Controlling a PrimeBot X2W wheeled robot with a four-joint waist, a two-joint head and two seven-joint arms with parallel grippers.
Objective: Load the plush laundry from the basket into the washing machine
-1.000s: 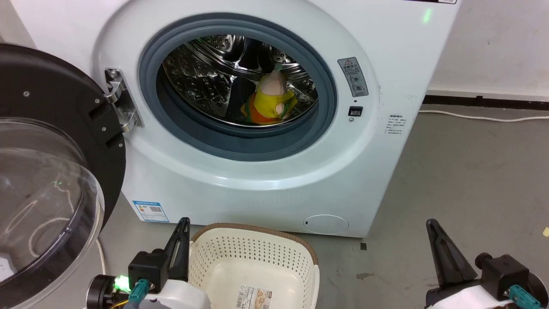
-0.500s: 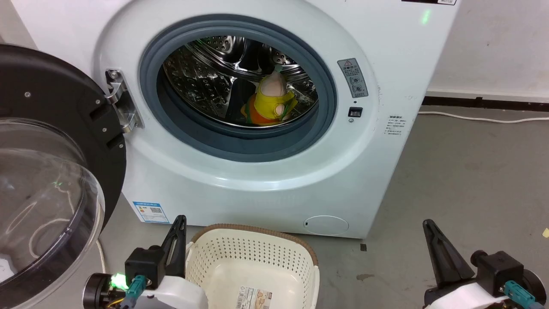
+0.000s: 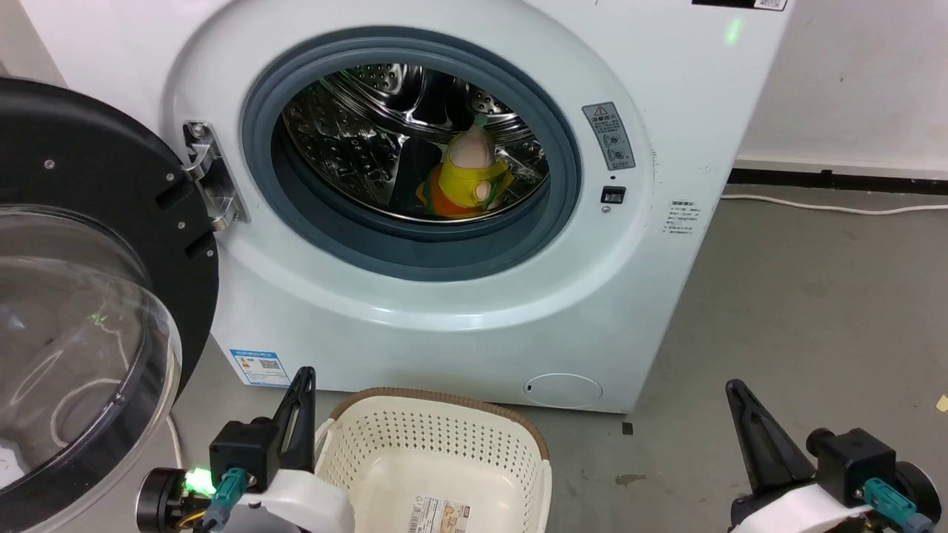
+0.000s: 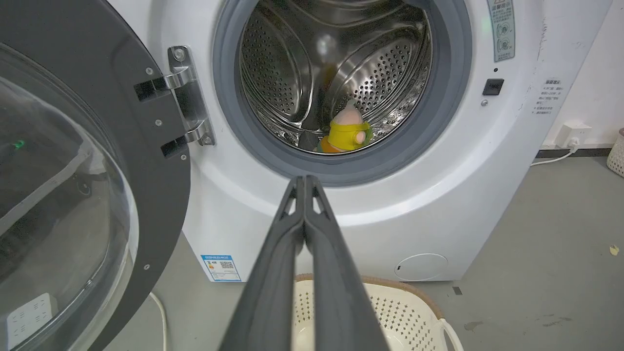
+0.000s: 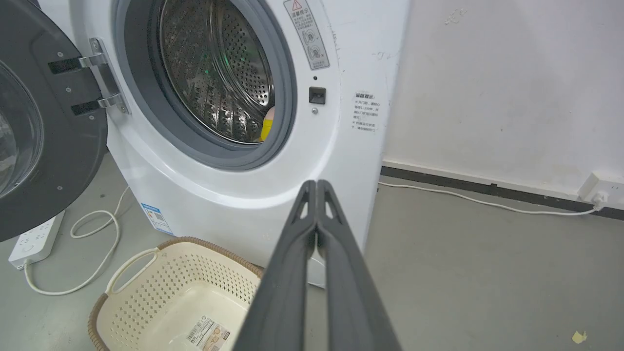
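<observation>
The small stuffed doll with pale pink head, yellow band and orange body (image 3: pixel 466 174) lies low in the shiny perforated steel drum (image 3: pixel 348 141) of the large white front-loading washing machine (image 3: pixel 459 326), well apart from both grippers. The left gripper (image 4: pixel 304 179) has its 2 long dark fingers pressed together, gripping nothing. It sits beside the left rim of the cream perforated plastic basket (image 3: pixel 437 444), pointing toward the machine. The right gripper (image 5: pixel 317 183), likewise closed and empty, hangs low over the grey floor (image 3: pixel 815 296), right of the basket.
</observation>
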